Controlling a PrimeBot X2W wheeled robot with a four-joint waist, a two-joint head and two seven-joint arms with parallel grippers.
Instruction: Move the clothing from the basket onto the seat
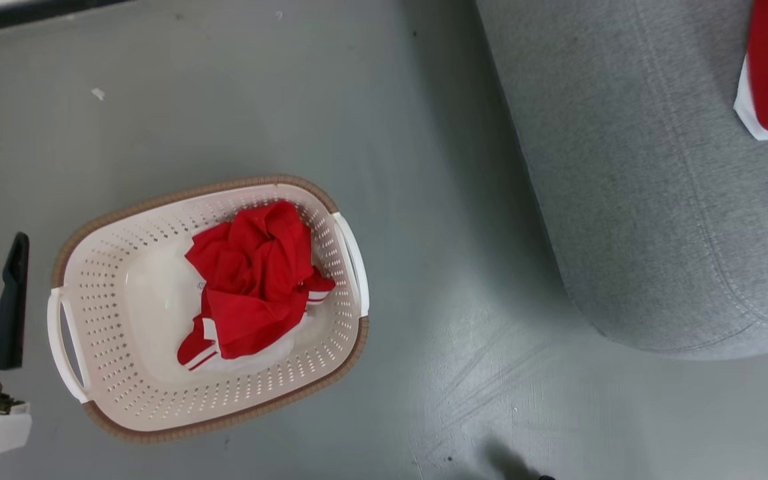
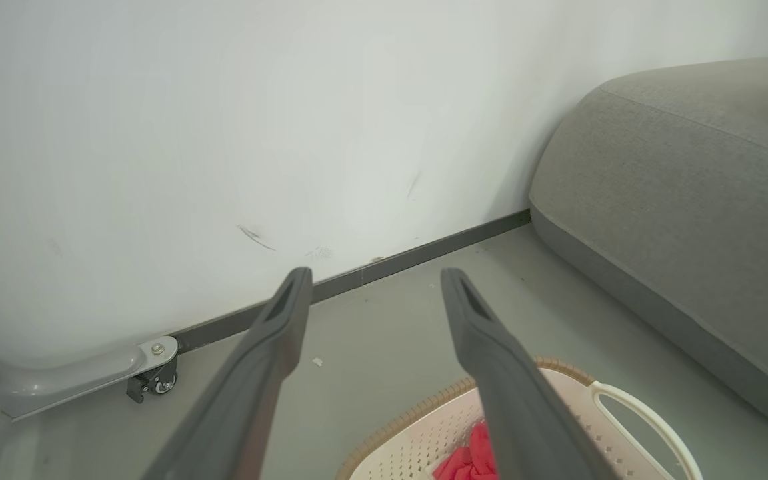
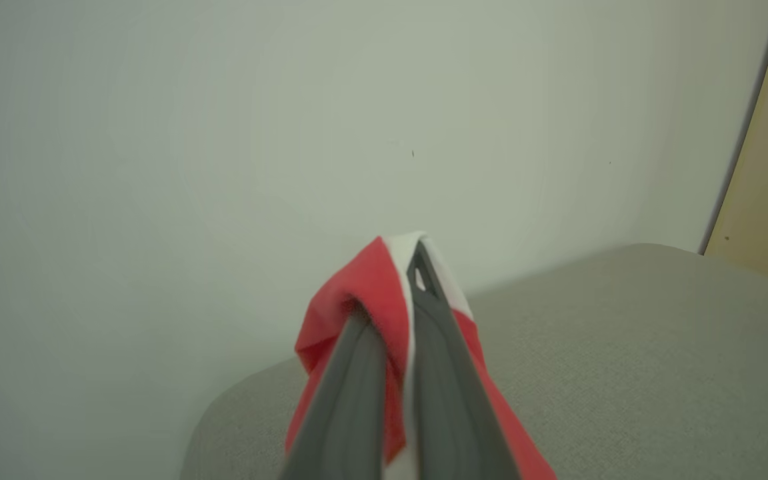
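Left gripper (image 2: 375,275): fingers spread, empty, just beside basket's left end.
Basket (image 1: 101,267): on grey floor (image 1: 437,233); holds crumpled red clothing (image 1: 254,283) with white trim.
Seat (image 1: 624,167): well apart from basket, to its right.
Right gripper (image 3: 391,287): clamped on red-and-white garment (image 3: 357,280), over seat.

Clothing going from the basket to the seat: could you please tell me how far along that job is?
Done: nothing clearly released on the seat yet. In hand: the right gripper, jaws shut, holds a red garment with white trim over the seat. Left: crumpled red clothing lies in the basket, and the left gripper is beside it, open and empty.
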